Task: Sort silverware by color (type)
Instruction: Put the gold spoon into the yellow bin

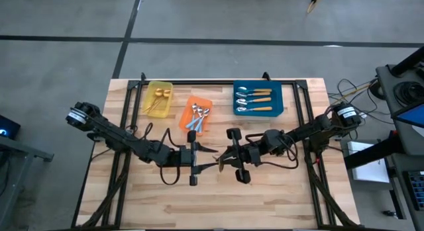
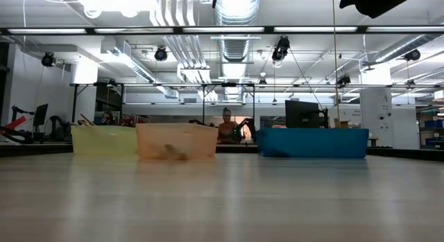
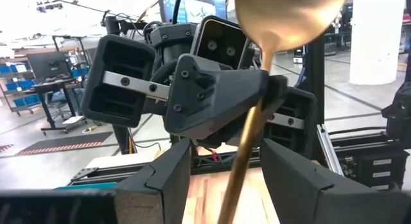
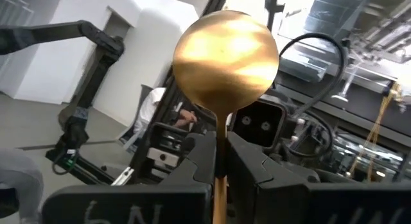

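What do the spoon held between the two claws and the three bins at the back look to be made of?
Gold spoon: seemingly polished metal with a gold finish; its bowl shows soft reflections. The right claw is shut on its handle, and the open left claw straddles it.
Yellow bin and orange bin: apparently translucent plastic; contents show dimly through the orange wall.
Blue bin: probably opaque plastic, matte.

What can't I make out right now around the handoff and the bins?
- Gold spoon: the handle's lower end is cut off by the edge in both wrist views.
- Left gripper and right gripper: out of frame in the low view.
- Orange bin: contents only a blur through its wall, low view.
- Yellow bin: spoon count too small, high view.
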